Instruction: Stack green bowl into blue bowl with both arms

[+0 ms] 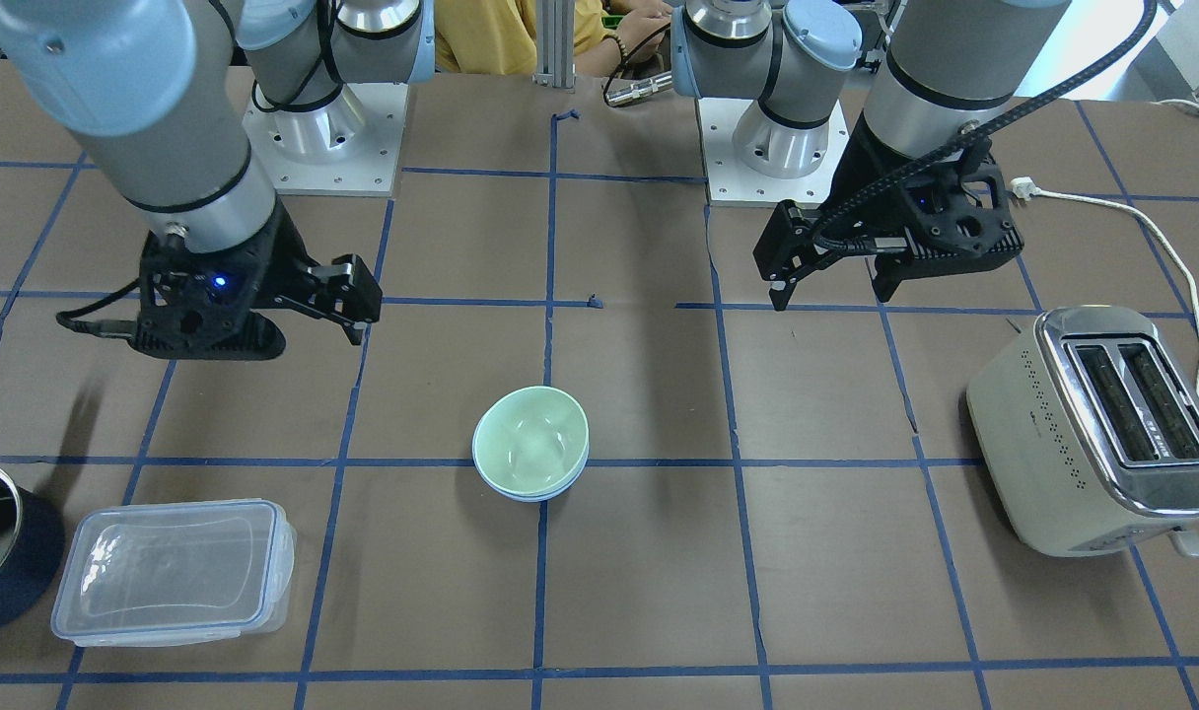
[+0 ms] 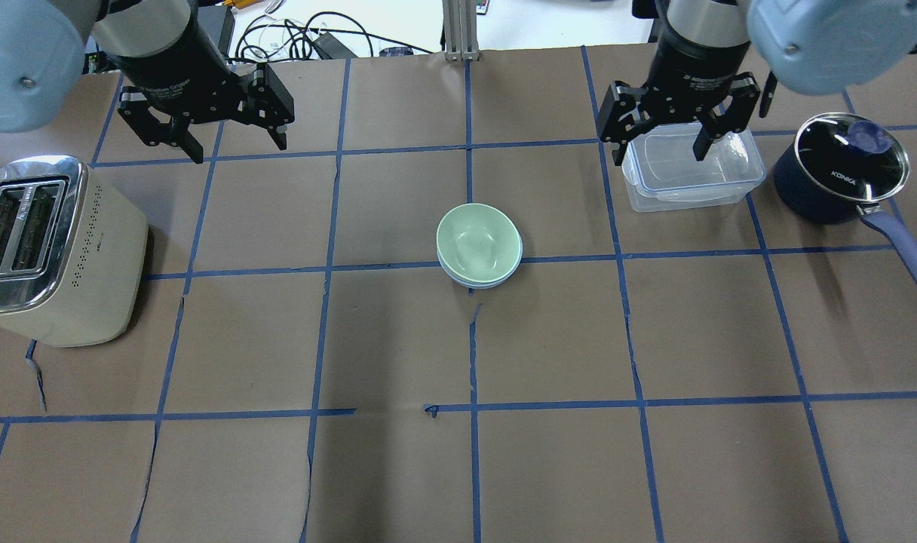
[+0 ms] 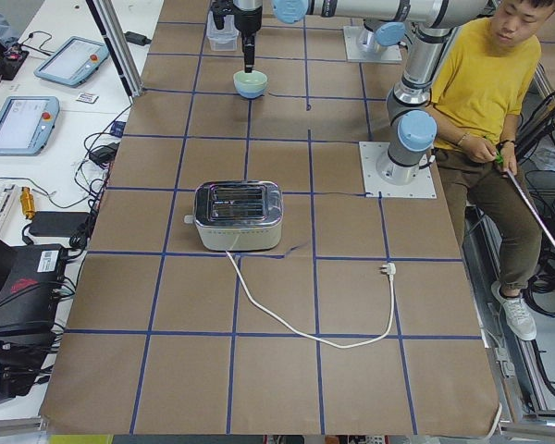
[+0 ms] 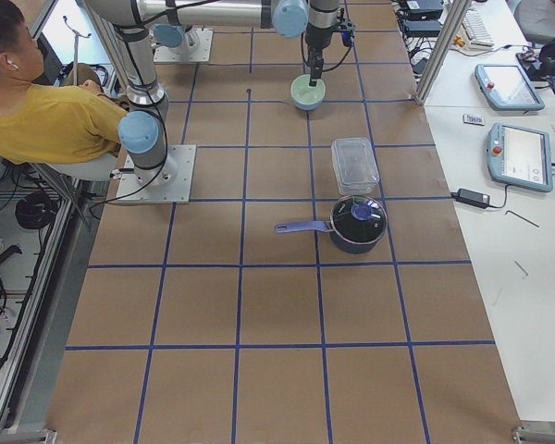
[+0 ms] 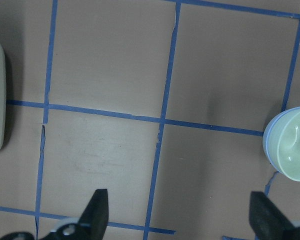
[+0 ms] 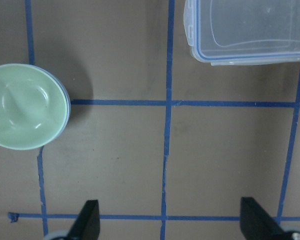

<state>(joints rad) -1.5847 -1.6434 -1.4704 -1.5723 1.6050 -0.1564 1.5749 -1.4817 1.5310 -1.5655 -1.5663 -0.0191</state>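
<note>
The green bowl [image 2: 477, 241] sits nested inside the blue bowl [image 2: 483, 283] at the middle of the table, with only the blue rim and lower wall showing beneath it. The stack also shows in the front view, green bowl [image 1: 530, 439] over blue bowl [image 1: 538, 492]. My left gripper [image 2: 240, 148] hangs open and empty above the table, far left of the bowls. My right gripper [image 2: 662, 153] hangs open and empty above bare table, far right of them. The left wrist view shows the green bowl [image 5: 294, 147] at its right edge. The right wrist view shows it [image 6: 25, 112] at its left.
A cream toaster [image 2: 51, 249] stands at the left edge, its white cord [image 1: 1152, 237] trailing behind. A clear plastic container [image 2: 692, 170] and a dark blue lidded pot [image 2: 839, 166] with a long handle stand at the right. A person in yellow [image 3: 486, 74] sits behind the arm bases.
</note>
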